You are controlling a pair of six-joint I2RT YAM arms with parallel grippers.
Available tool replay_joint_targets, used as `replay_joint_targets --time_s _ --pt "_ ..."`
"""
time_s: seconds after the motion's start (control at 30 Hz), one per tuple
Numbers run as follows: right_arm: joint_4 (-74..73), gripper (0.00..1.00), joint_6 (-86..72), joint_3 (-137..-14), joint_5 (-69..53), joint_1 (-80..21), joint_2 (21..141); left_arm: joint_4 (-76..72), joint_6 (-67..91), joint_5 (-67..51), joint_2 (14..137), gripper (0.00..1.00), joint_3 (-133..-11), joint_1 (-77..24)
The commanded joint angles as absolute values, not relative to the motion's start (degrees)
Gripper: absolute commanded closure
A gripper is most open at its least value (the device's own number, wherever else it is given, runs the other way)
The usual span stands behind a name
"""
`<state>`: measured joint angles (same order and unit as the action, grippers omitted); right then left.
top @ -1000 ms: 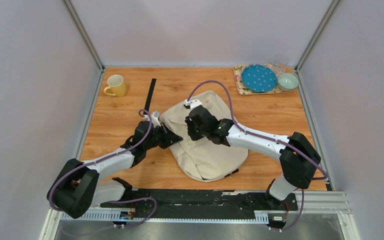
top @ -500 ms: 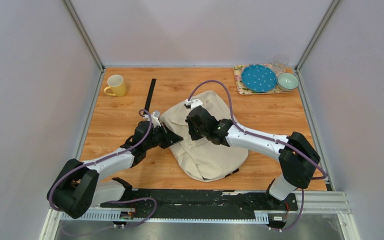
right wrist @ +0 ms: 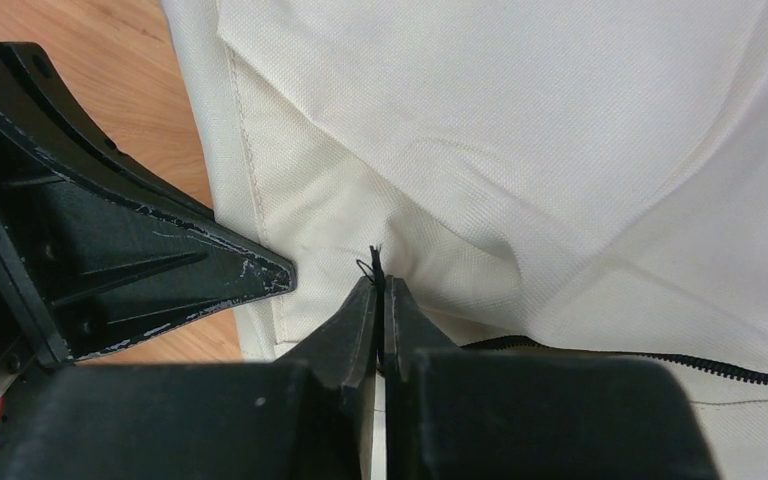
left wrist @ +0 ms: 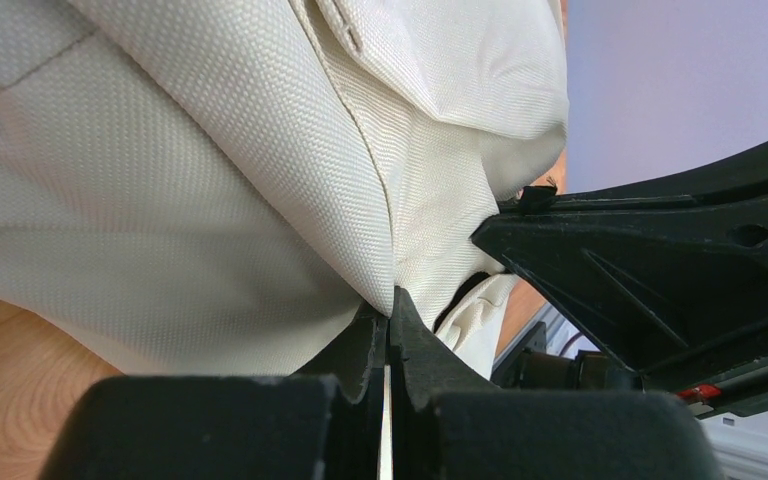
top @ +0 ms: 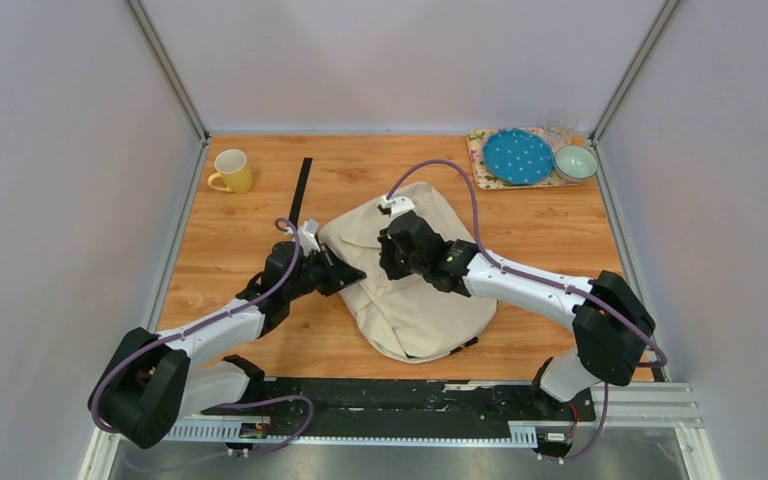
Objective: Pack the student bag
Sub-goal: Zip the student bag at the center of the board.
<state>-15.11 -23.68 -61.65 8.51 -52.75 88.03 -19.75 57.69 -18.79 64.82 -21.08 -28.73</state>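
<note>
The student bag [top: 412, 290], a cream fabric backpack, lies flat in the middle of the table. My left gripper [top: 348, 276] is at its left edge. In the left wrist view it [left wrist: 390, 300] is shut on a fold of the bag's fabric [left wrist: 210, 170]. My right gripper [top: 394, 262] rests on the bag's upper middle. In the right wrist view it [right wrist: 379, 284] is shut on a thin black zipper pull [right wrist: 375, 262], with the black zipper [right wrist: 680, 362] running off to the right. Each wrist view shows the other gripper close by.
A yellow mug [top: 231, 171] stands at the back left with a black strip [top: 302, 190] beside it. A floral tray [top: 482, 170] at the back right holds a blue plate [top: 517, 156], a green bowl [top: 575, 163] and a clear glass [top: 560, 124].
My right gripper has barely moved over the bag. The left arm has barely moved and keeps its hold.
</note>
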Motion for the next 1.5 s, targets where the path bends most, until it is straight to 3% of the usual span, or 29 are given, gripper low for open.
replay_joint_targets --time_s 0.0,0.2,0.67,0.73,0.8,0.9,0.97,1.23,1.47 --pt "-12.0 1.0 -25.8 -62.5 9.3 -51.9 88.3 -20.0 56.1 -20.6 63.3 1.0 -21.1 -28.3" --pt "-11.5 0.89 -28.5 -62.9 7.6 -50.6 88.9 -20.0 56.0 -20.8 63.1 1.0 -21.1 -28.3" --pt "-12.0 0.77 -29.7 -63.6 5.6 -50.4 91.5 -21.0 56.2 -21.9 63.6 1.0 -20.8 -28.3" --pt "-12.0 0.79 -29.9 -63.8 5.7 -50.4 91.5 -21.0 56.2 -22.1 63.7 1.0 -21.0 -28.3" --pt "-12.3 0.92 -29.9 -64.3 5.8 -50.4 91.7 -21.1 56.2 -22.1 63.9 1.0 -21.0 -28.3" --pt "-12.7 1.0 -30.0 -64.9 5.9 -50.3 92.1 -21.0 56.2 -22.2 64.0 1.0 -21.0 -28.2" --pt "-12.7 1.0 -30.1 -64.8 6.1 -50.2 92.1 -20.9 56.2 -22.2 63.9 1.0 -21.0 -28.2" --pt "-11.7 0.81 -30.8 -63.5 5.8 -49.6 90.8 -21.1 56.2 -22.4 63.9 1.0 -20.7 -28.0" --pt "-11.3 0.84 -31.8 -63.5 5.2 -49.2 91.1 -21.1 56.3 -22.6 63.7 1.0 -20.7 -28.0"
